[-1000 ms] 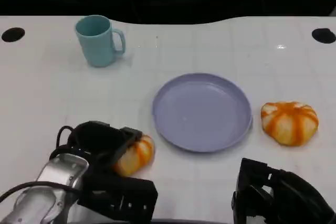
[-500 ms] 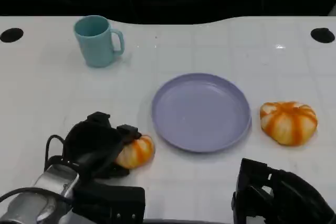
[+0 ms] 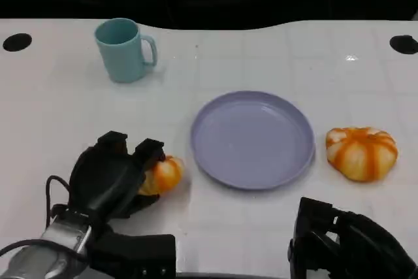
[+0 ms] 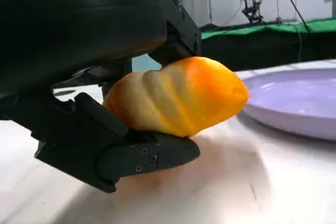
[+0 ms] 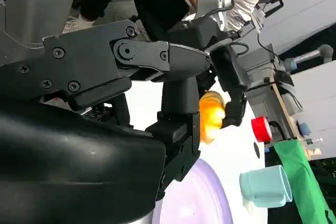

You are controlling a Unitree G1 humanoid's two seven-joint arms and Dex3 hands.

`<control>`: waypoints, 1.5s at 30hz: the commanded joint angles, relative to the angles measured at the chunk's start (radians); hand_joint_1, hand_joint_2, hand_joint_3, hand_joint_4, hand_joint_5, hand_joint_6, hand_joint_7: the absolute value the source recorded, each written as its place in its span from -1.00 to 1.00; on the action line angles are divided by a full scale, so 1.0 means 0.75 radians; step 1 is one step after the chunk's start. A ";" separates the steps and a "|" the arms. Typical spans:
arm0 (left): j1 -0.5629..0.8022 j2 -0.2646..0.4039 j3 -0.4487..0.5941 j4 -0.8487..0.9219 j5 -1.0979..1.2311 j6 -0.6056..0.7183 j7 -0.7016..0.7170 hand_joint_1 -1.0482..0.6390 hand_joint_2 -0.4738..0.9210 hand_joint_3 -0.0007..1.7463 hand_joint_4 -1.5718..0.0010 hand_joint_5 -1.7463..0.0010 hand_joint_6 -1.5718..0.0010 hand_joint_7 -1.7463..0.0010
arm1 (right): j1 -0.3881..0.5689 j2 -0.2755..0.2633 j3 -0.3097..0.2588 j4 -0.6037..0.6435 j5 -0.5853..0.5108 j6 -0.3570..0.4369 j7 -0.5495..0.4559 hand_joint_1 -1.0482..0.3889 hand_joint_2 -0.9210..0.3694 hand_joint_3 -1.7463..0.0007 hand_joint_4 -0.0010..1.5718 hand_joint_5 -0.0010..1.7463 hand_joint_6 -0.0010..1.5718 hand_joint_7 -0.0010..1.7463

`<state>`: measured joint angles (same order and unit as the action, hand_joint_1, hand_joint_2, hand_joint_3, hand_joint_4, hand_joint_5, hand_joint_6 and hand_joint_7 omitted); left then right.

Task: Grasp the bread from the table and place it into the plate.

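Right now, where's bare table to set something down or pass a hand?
Free: the wide strip between the cup and the plate; the far right corner beyond the second bread; the left edge, past the left hand. Crowded: the gap where that hand holds the bread beside the plate's rim, and near the right hand.

The left hand (image 3: 111, 178) is black and matte, built of blocky finger segments on a rounded shell. Behind it the left forearm (image 3: 62, 236) is silver with a glossy curved casing, and thin black cables (image 3: 55, 187) loop along it near the wrist. In the left wrist view the fingers (image 4: 131, 153) show small round screws set into angular black links. The right hand (image 3: 339, 240) is likewise black, boxy and hard-edged. In the right wrist view its fingers (image 5: 136, 59) carry round screw heads and pivot pins above a smooth, rounded black shell (image 5: 79, 166).
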<state>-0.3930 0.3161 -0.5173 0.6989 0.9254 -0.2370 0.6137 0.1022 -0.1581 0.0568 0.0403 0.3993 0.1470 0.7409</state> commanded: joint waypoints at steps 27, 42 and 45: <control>-0.193 -0.092 0.151 -0.181 -0.293 -0.195 -0.246 0.01 0.13 0.52 -0.22 -1.00 0.03 -0.95 | -0.001 -0.010 0.006 0.001 0.004 0.027 -0.004 -0.26 -1.00 0.47 -0.23 1.00 -0.50 1.00; -0.394 -0.259 0.038 0.134 -0.235 -0.284 -0.194 -0.01 0.03 0.66 -0.26 -1.00 0.02 -1.00 | 0.029 -0.009 0.019 -0.024 -0.014 0.012 -0.024 -0.27 -1.00 0.45 -0.20 1.00 -0.47 0.98; -0.428 -0.287 0.014 0.197 -0.210 -0.291 -0.151 -0.01 0.03 0.66 -0.27 -1.00 0.02 -1.00 | 0.037 -0.011 0.017 -0.037 -0.013 0.012 -0.025 -0.28 -1.00 0.45 -0.21 1.00 -0.48 1.00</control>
<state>-0.6768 0.1059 -0.4934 0.8143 0.7559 -0.4444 0.4638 0.1208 -0.1574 0.0773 0.0309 0.3877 0.1680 0.7264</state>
